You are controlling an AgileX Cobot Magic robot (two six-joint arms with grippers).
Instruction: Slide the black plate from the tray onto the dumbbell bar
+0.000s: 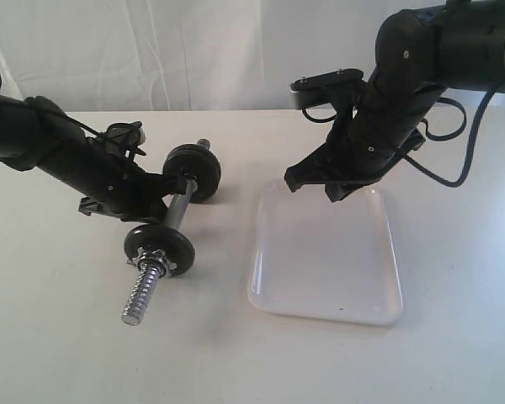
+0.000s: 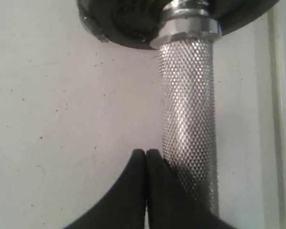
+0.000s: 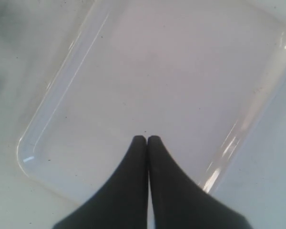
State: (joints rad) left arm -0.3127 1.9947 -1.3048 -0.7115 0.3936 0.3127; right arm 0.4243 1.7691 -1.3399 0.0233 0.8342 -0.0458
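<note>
Black plate, the small matte weight disc, is not on the glossy white rectangular tray [image 3: 181,71]; perhaps it is one of the black discs [image 1: 160,247] on the knurled chrome dumbbell bar [image 2: 188,119]. My left jaws [image 2: 146,153], pressed together and empty, sit just beside that bar. My right jaws [image 3: 147,139], closed and empty, hang over the tray. Sliding looks unfinished; next, shifting the dumbbell further. No writing is readable.

glossy white tray [image 1: 273,278], chrome knurled dumbbell bar [image 1: 180,206], matte black discs [image 1: 159,247]

Looks like a robot lab bench: plain white table [image 1: 59,353], hung white cloth backdrop [image 1: 194,50], cabled robot arms [image 1: 76,164].
</note>
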